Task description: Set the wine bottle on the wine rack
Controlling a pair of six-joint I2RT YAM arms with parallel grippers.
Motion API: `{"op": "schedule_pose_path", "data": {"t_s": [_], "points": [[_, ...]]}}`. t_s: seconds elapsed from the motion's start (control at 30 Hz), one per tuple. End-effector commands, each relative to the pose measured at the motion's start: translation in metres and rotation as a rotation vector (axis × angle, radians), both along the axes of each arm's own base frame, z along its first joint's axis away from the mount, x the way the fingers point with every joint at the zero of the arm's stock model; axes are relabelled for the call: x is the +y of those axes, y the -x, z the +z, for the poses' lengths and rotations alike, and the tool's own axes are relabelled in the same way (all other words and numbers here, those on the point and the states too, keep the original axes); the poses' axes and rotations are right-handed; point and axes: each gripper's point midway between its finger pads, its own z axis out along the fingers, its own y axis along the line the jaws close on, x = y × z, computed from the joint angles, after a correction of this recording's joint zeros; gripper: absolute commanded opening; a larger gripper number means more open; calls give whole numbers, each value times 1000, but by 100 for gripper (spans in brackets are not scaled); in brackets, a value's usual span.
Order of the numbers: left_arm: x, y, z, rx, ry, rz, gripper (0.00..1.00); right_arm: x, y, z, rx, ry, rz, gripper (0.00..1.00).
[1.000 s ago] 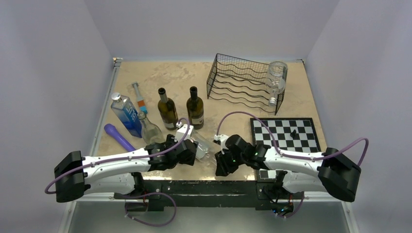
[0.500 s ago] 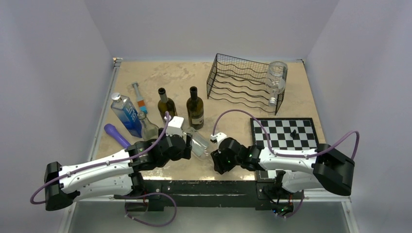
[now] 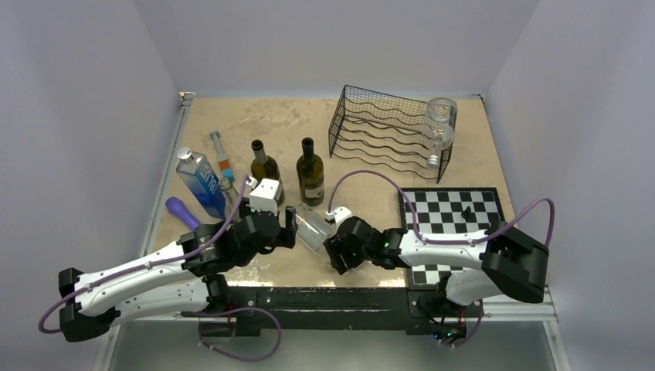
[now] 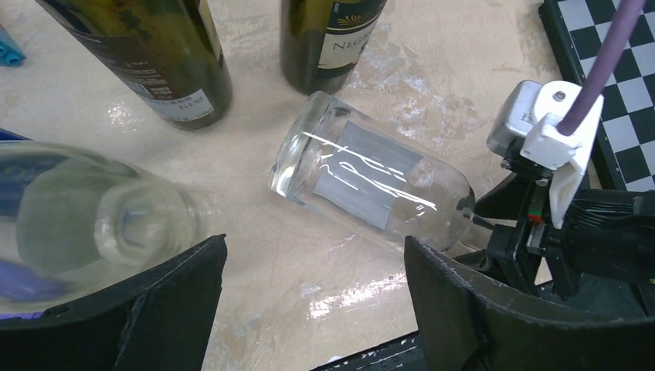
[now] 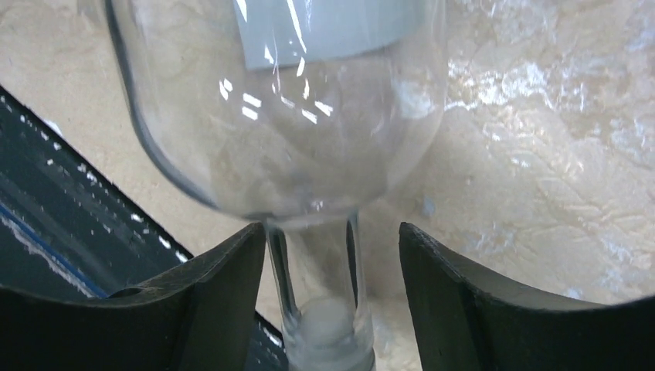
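Clear wine bottle (image 3: 312,227) is lying on its side on the table (image 3: 270,124), base pointing away from the arms and neck pointing back at them, between the two grippers. Right gripper (image 5: 330,239) is sitting at the bottle's neck end, lined up with its axis, fingers straddling the neck. One finger is sitting close to the glass and a gap is showing at the other, so it's spread, not clamping, though glare through the glass is making contact hard to call. My read: it's setting up a neck grab, the slimmest part to close on. Left gripper (image 4: 313,247) is hanging just left of the bottle's body, fingers wide apart, holding nothing; probably standing by to steady the fat end against rolling. Wine rack (image 3: 378,131) is standing well behind the bottle and to its right, so a long carry is coming. Counts:
- one rack, with one racked clear bottle (image 3: 439,127) lying at its right end
- two upright behind the lying bottle: left dark green bottle (image 3: 266,174) and right dark green bottle (image 3: 310,176)
- left of it, one small clear bottle (image 4: 93,209), one blue bottle (image 3: 199,182), one purple object (image 3: 184,212) and one blue-and-orange object (image 3: 222,154)
- right of it, one chessboard (image 3: 452,212) carrying one dark piece (image 3: 466,209)

That's making six bottles in all.
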Motion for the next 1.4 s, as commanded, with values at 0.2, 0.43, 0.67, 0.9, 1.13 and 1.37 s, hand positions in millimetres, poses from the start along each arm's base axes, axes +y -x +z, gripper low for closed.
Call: {"op": "schedule_pose_path", "data": {"t_s": [0.2,0.43,0.67,0.9,1.13,1.37], "points": [[19,-2,25,-60,31,37,89,35,-28,1,-122,-53,-37,55],[24,1,22,-53,16,28,90,38,-32,-10,-146,-27,-62,48],[25,2,22,-53,24,32,90,35,-33,-17,-149,-2,-85,6],[27,2,24,-57,31,41,90,33,-34,-13,-161,5,-72,0],[30,0,28,-70,41,57,90,31,-26,10,-178,-29,-41,0],[31,-1,31,-81,48,66,90,11,-16,42,-190,-42,-26,0]]}}
